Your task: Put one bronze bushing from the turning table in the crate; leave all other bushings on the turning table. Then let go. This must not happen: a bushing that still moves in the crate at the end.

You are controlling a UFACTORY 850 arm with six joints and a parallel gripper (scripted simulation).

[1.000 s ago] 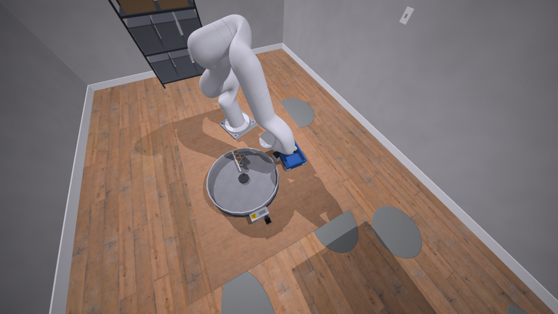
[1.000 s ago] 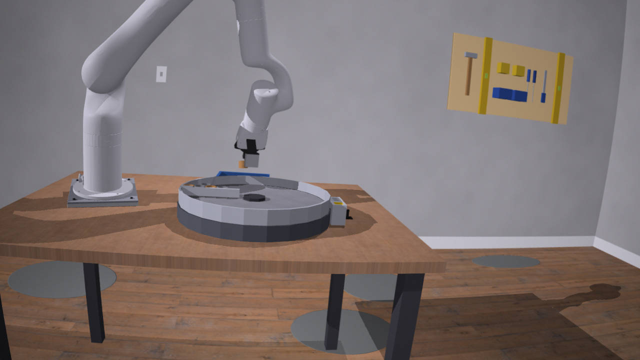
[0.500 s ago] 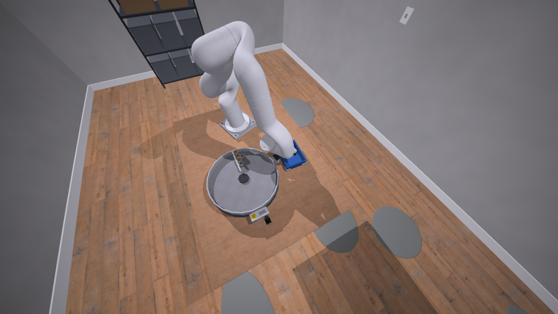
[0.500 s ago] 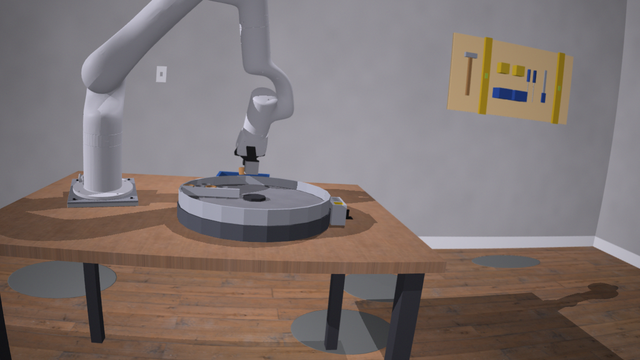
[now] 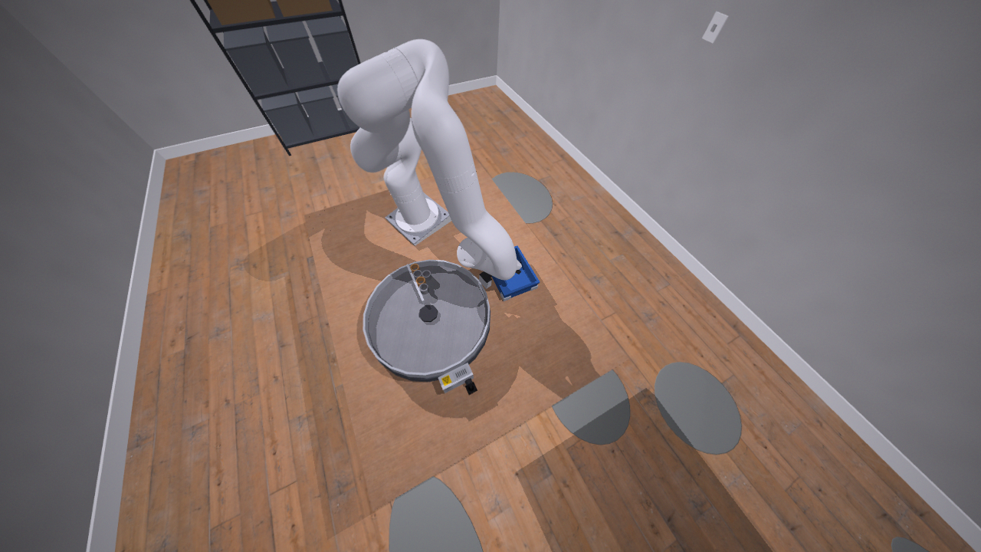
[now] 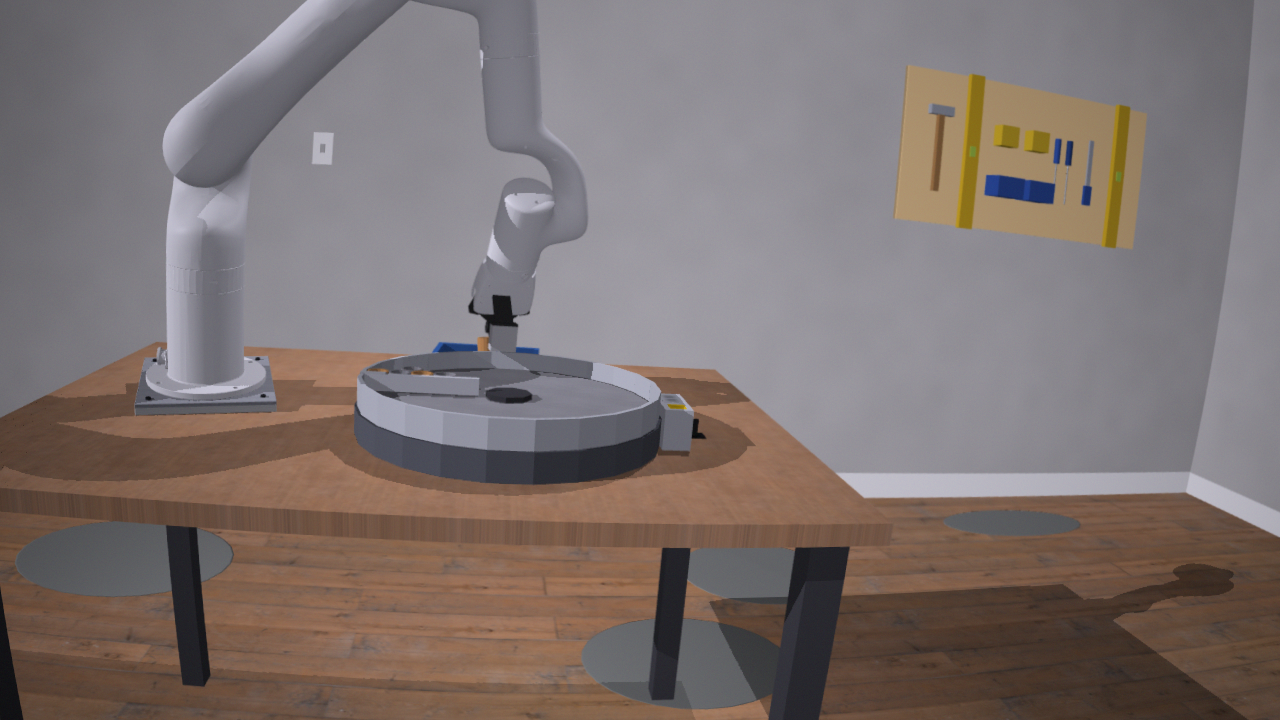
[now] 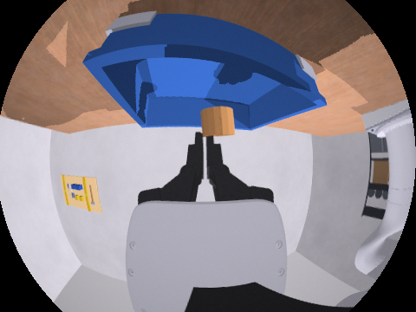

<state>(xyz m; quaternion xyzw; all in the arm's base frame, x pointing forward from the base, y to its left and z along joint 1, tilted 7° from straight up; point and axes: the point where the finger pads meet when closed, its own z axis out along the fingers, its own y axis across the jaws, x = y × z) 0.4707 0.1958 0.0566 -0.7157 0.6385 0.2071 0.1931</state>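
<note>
My gripper (image 7: pixel 204 141) is shut on a bronze bushing (image 7: pixel 217 121), pinching it at the fingertips. It hangs just above the open blue crate (image 7: pixel 203 69), low over its near edge. In the side view the bushing (image 6: pixel 483 342) sits at the level of the crate rim (image 6: pixel 529 348), behind the turning table (image 6: pixel 510 411). From above, the arm's wrist covers most of the crate (image 5: pixel 519 277). Several other bushings (image 5: pixel 419 274), bronze and dark, lie by the divider bar at the back of the turning table (image 5: pixel 426 317).
The arm's base (image 5: pixel 417 221) is bolted to the table behind the turning table. A small control box (image 5: pixel 455 377) sticks out of the turning table's front. A shelf rack (image 5: pixel 287 61) stands by the back wall.
</note>
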